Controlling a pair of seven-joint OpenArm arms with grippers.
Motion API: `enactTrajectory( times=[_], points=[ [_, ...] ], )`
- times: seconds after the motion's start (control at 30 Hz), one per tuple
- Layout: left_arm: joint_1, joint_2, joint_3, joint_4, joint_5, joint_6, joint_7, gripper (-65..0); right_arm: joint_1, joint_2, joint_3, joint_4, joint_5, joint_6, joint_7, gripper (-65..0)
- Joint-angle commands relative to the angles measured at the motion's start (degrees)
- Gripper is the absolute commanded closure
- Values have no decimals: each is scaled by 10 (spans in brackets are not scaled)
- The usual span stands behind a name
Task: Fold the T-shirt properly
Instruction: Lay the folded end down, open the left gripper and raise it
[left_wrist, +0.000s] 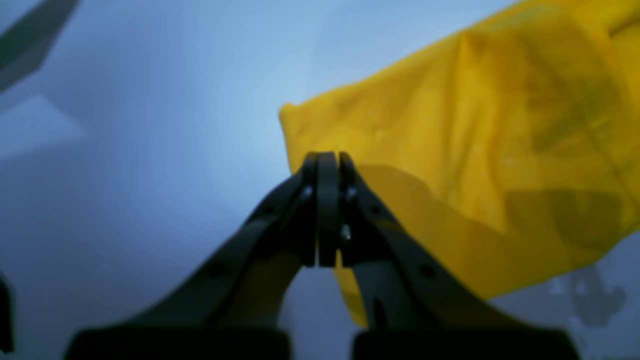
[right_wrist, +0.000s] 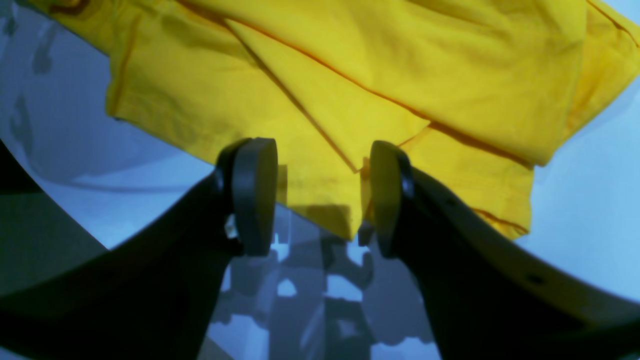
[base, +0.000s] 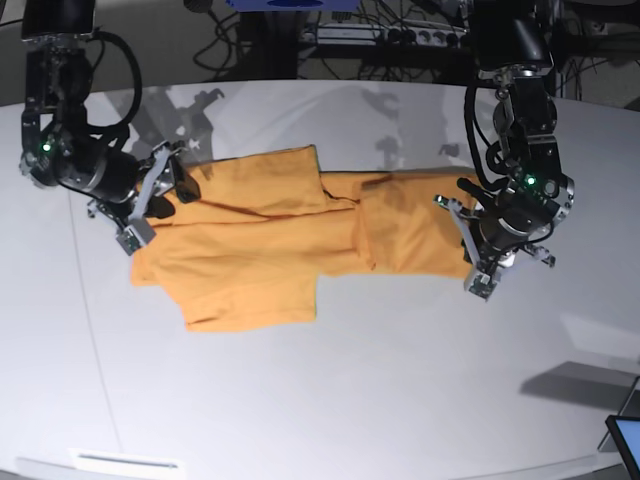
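T-shirt (base: 250, 250): orange-yellow, partly folded on white desk (base: 400, 380); no lettering legible.
Left pincer (left_wrist: 327, 165): pinched closed beside the cloth edge, gripping nothing visible.
Right pincer (right_wrist: 320, 195): partly open over the hem.

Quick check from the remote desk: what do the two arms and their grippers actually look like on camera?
Both arms are black, built of chunky rounded segments, with black cables looping alongside and a small green light on each. The left gripper and right gripper have pale grey finger links in the base view. Close up, the right gripper's fingertips are dark rounded oval pads; the left gripper's are slim dark blades with small silvery screws.
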Motion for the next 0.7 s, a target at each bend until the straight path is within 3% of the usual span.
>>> enactTrajectory(
  times=[0.0,0.67],
  points=[
    [-12,-6,-10,0,1,0,-9,0,5,7,3,8,9,1,10,-284],
    [-38,-5,-29,-95,1,0,-40,0,-3,7,3,9,9,1,12,-284]
  ],
)
